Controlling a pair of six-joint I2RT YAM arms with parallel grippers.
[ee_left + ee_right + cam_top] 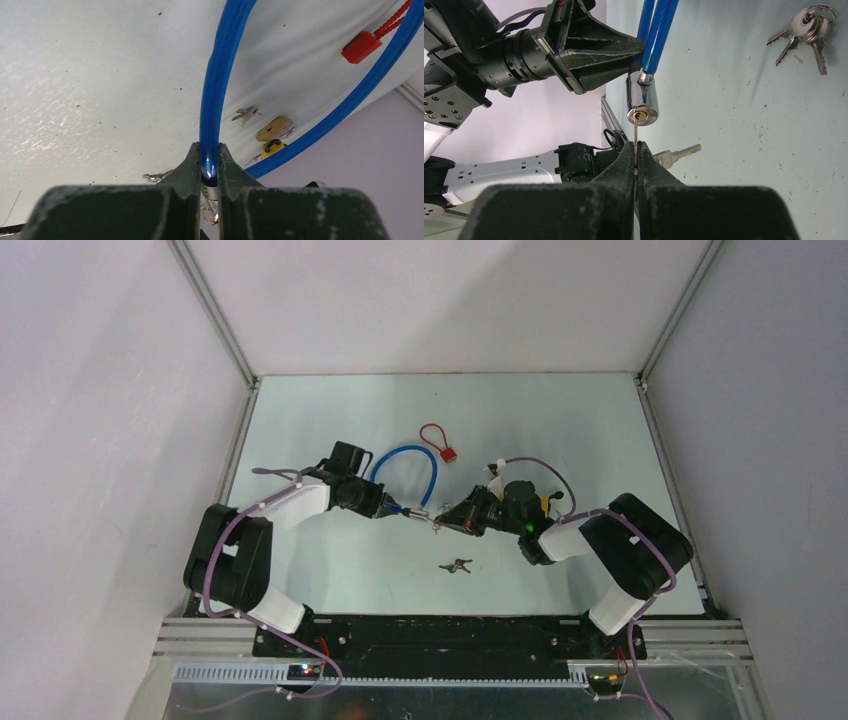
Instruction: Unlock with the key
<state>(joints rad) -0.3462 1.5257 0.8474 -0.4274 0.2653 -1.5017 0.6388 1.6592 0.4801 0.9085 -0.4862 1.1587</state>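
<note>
**Top view.** The blue cable lock (pixel 405 448) was found near the middle of the table (pixel 560 420). Its loop arched toward the far edge and its ends were brought together between the two arms. The left gripper (pixel 395 508) was set at those ends from the left. The right gripper (pixel 447 522) was set facing it from the right, almost tip to tip. A bunch of keys (pixel 456 565) was noted toward the near edge, apart from both grippers. A red seal (pixel 449 454) was noted just beside the loop, on its far side.

**Left wrist.** The left fingers were seen clamped on the glossy, round blue cable, just above a silver ferrule (pixel 209 192). Two yellow padlocks (pixel 274 128) were recorded on the table beyond.

**Right wrist.** The right fingers were seen pressed together on a key (pixel 635 131), viewed edge-on as a thin blade. The lock cylinder (pixel 643 102) was recorded as a short polished chrome barrel held clear of the table. The cable entered its top, and a brass keyway was set in its round end face. The key tip was placed at that keyway; whether it had entered could not be told. A further silver key (pixel 679 152) was seen just beside the fingers.
</note>
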